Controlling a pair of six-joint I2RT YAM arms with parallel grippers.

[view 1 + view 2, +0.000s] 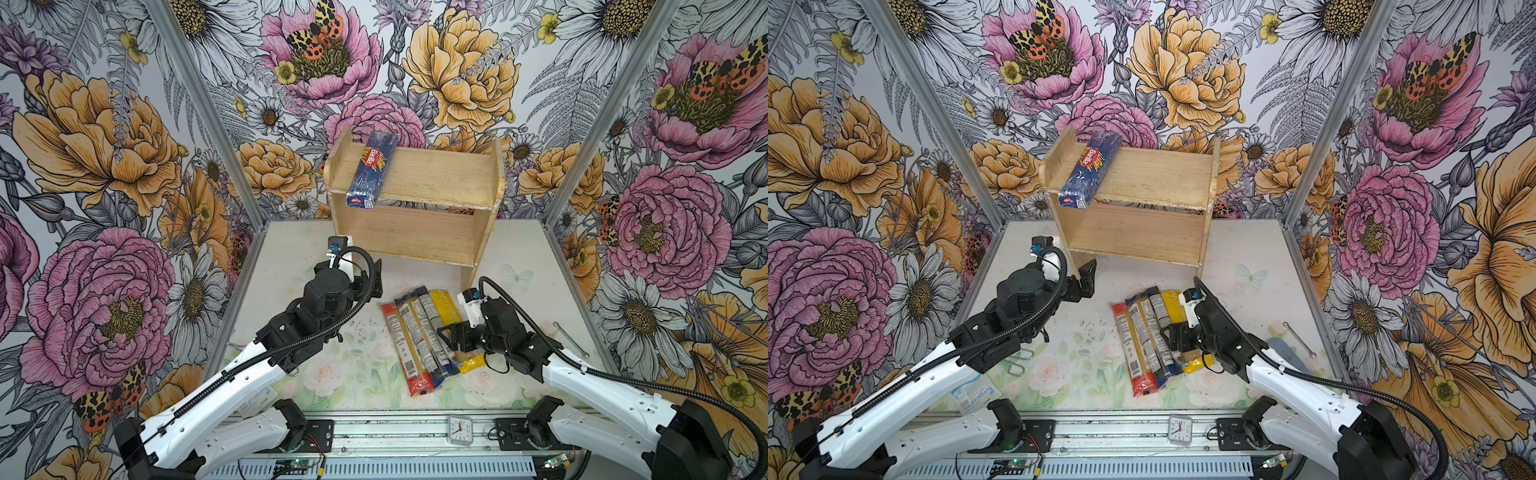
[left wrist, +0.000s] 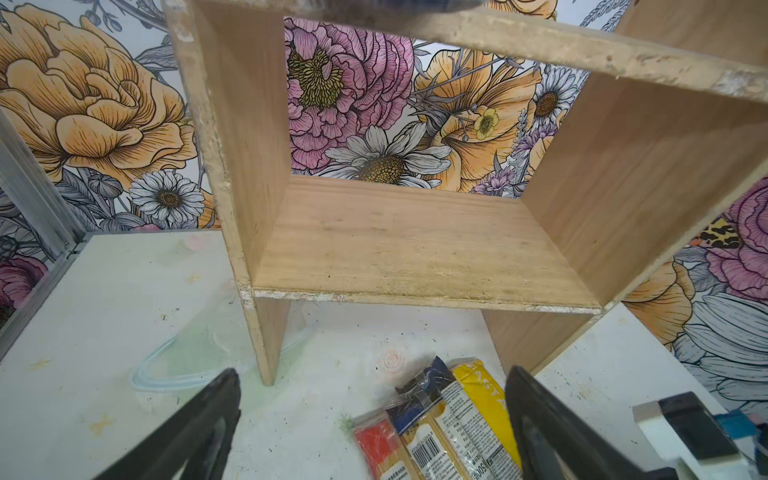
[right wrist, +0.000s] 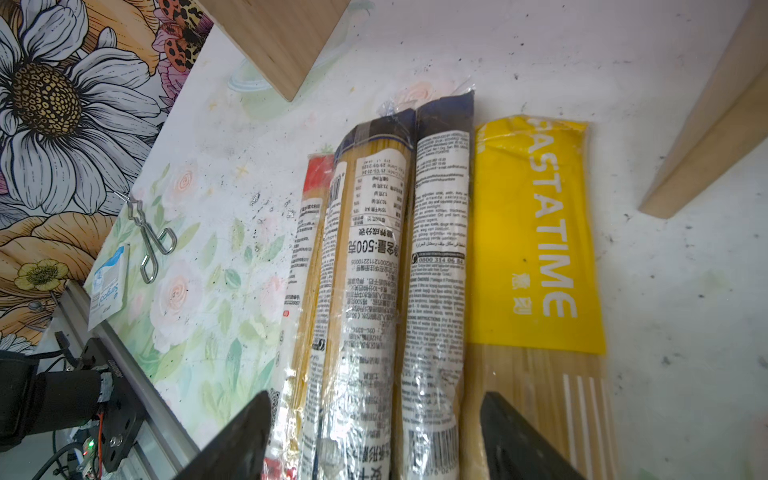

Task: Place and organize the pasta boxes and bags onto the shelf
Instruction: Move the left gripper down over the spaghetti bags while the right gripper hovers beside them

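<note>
In both top views, the Barilla pack (image 1: 371, 170) lies on the upper tier of the shelf (image 1: 449, 174), far left. Left wrist: left gripper (image 2: 372, 374) spread, empty. Right wrist: right gripper (image 3: 376, 397) spread over the clear packs (image 3: 365, 291); we should narrow onto one before closing.

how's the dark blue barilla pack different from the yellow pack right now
Place: the dark blue pack lies on the shelf's top tier; the yellow pack lies on the table.
Pose: the dark blue pack juts over that tier's front edge, alone; the yellow pack lies flat beside three other packs.
Both are long, narrow spaghetti packs.
</note>
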